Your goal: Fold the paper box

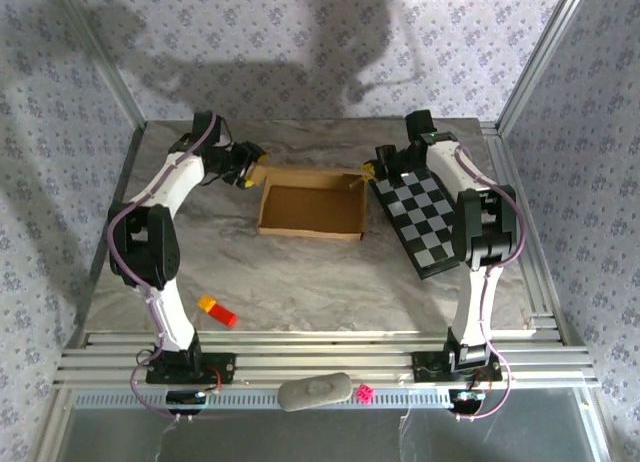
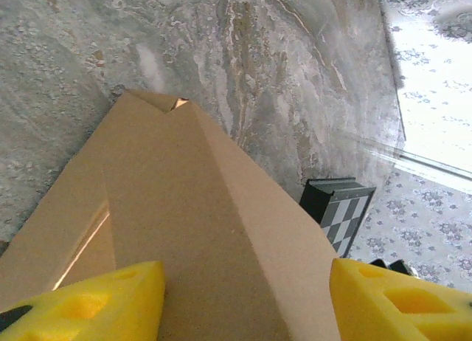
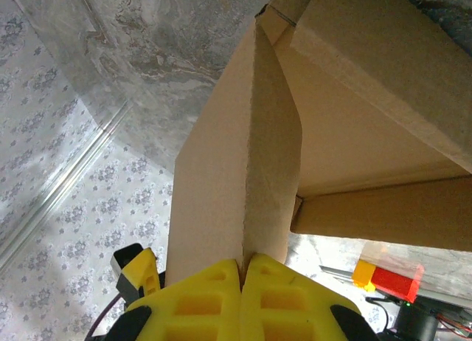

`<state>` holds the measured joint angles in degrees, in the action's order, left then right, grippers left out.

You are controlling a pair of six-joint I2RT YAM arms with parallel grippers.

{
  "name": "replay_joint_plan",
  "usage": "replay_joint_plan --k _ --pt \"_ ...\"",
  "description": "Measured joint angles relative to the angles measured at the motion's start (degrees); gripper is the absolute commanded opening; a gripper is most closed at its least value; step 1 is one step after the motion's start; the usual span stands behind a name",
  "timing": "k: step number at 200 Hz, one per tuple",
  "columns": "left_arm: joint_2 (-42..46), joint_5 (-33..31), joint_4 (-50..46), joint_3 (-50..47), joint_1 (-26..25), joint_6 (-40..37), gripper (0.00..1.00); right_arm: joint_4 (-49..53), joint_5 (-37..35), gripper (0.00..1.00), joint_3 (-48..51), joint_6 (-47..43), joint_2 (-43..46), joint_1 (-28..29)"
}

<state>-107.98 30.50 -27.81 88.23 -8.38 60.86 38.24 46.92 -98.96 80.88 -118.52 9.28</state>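
Open paper box (image 1: pixel 312 207) on marble table (image 1: pixel 300 282), right gripper (image 3: pixel 243 263) clenched on its far right flap, left gripper (image 2: pixel 247 271) spread astride its far left wall, checkered board (image 1: pixel 425 217) just beside.

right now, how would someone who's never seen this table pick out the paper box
On the marble-patterned table, look at the far middle. The paper box sits there as an open shallow tray, with the checkered board just to its right. Unlike that black-and-white board, it is plain brown cardboard.

loc: robot lab cell | alu-profile frame (image 1: pixel 300 350) | marble-look tabletop (image 1: pixel 310 282) | patterned wall panels (image 1: pixel 60 92)
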Motion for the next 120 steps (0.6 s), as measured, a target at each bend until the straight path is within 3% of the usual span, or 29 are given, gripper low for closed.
replay_joint_plan --k 55,120 --pt "0.52 0.17 5.68 -2.27 -1.16 4.22 0.37 -0.13 -0.5 0.0 0.0 -1.46 0.0 -0.15" --pt "1.42 -0.09 7.72 -4.48 -1.4 6.21 0.35 -0.11 -0.59 0.0 0.0 -3.19 -0.11 -0.26"
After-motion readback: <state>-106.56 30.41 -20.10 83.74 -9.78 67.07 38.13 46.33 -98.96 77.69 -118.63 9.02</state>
